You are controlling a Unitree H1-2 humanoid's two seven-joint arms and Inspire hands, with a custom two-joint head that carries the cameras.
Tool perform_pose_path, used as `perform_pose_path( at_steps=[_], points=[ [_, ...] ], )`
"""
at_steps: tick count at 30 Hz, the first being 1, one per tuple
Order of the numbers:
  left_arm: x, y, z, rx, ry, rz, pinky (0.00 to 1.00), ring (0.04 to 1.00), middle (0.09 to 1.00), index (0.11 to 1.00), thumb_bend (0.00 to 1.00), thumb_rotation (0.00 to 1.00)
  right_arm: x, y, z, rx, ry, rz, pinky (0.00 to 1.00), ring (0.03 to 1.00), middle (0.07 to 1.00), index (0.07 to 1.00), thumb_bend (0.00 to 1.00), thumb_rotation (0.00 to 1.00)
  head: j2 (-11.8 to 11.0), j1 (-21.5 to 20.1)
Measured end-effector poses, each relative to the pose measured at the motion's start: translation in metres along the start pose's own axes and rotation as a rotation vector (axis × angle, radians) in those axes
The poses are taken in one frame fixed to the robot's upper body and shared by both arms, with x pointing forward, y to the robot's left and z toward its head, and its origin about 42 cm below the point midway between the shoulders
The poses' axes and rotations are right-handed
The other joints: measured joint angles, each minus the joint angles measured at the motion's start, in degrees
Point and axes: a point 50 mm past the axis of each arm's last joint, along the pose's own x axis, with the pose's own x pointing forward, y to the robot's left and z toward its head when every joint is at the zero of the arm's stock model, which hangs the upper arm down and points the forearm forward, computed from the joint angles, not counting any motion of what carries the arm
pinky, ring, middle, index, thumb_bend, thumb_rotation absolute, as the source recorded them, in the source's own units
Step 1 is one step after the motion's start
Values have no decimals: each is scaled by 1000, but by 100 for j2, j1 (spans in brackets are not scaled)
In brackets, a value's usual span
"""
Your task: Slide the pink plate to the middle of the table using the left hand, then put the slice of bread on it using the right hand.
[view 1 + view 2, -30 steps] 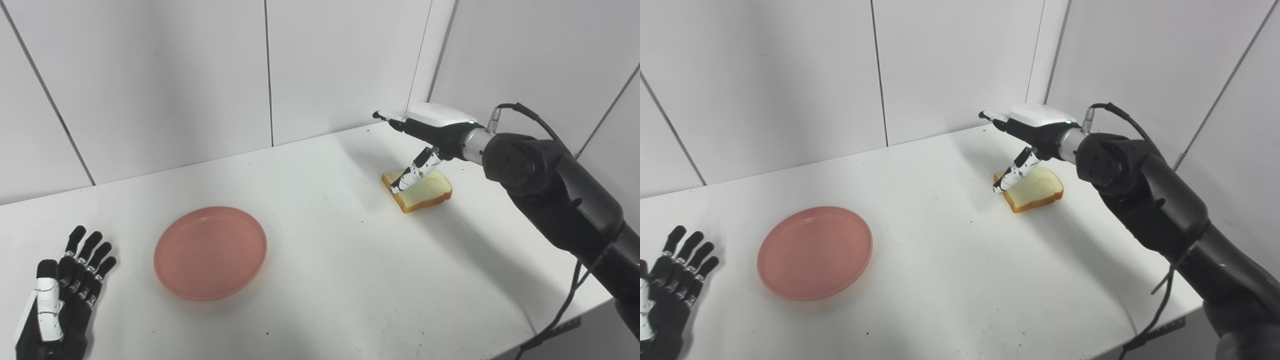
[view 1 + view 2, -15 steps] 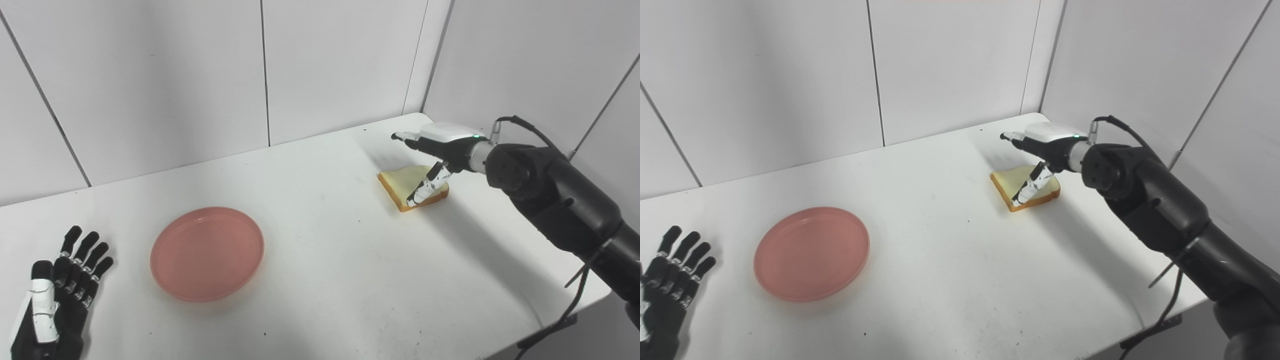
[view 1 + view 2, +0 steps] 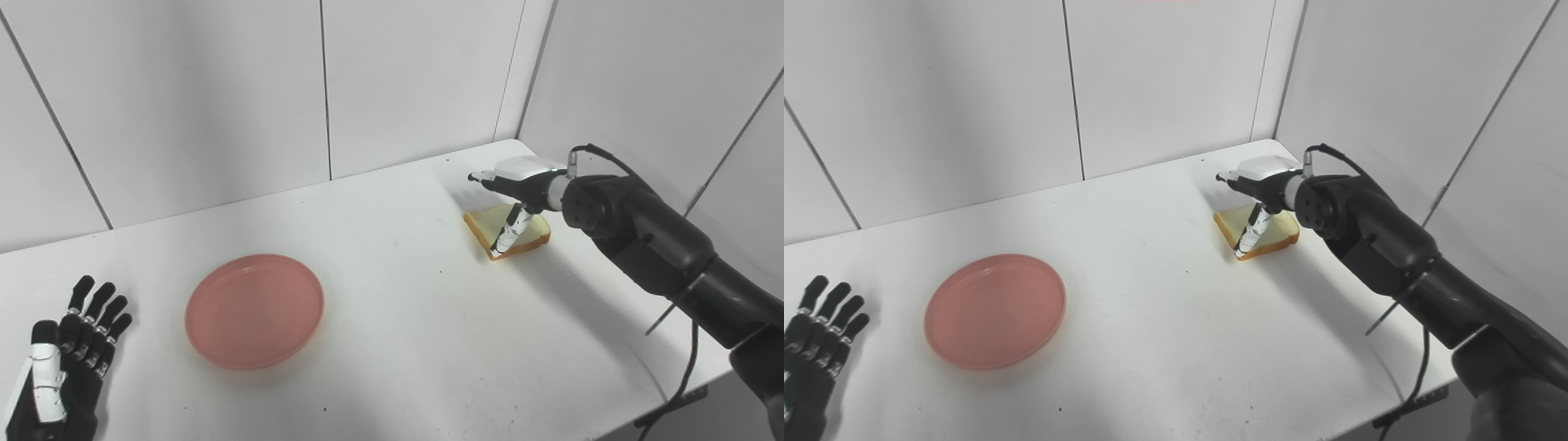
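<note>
White counter (image 3: 398, 343) w/ a pink plate (image 3: 255, 310) left of centre. Slice of bread (image 3: 520, 229) lies far right (near the back corner). Right robot hand (image 3: 511, 196) hovers over it, fingers spread, thumb tip on the bread, not gripping. Left robot hand (image 3: 58, 367) rests open at bottom left, apart from the plate.

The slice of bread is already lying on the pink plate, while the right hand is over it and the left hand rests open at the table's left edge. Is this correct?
Not quite. The slice of bread lies on the bare table, far right of the empty pink plate, as the left eye view shows. The rest holds: the right hand is over it, and the left hand rests open at the left edge.
</note>
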Motion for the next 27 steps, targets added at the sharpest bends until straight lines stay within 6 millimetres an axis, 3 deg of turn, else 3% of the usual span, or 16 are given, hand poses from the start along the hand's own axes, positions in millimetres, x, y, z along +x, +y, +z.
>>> perform_pose_path(
  at_steps=[6, 8, 13, 21, 27],
  points=[
    [0, 1, 0, 0, -1, 4, 967, 960, 977, 974, 780, 1000, 8, -6, -2, -41, 7, -19, 976, 1000, 1000, 1000, 1000, 338, 9, -9],
    [0, 1, 0, 1, -1, 4, 962, 959, 975, 971, 786, 1000, 12, -8, -3, -57, 13, -16, 953, 1000, 1000, 1000, 1000, 391, 9, -9],
    [-1, 2, 1, 1, -2, 6, 969, 962, 976, 975, 793, 1000, 18, -4, -3, -103, 6, 10, 928, 1000, 1000, 1000, 1000, 409, 26, 0],
    [-3, 5, 1, 3, 4, 16, 958, 965, 976, 978, 795, 1000, 30, 3, -9, -97, 43, 62, 953, 1000, 1000, 1000, 1000, 329, 61, 0],
    [-4, 7, 0, 0, 14, 21, 945, 958, 968, 975, 802, 1000, 33, -2, -13, -95, 65, 78, 941, 1000, 1000, 1000, 1000, 343, 79, 18]
  ],
)
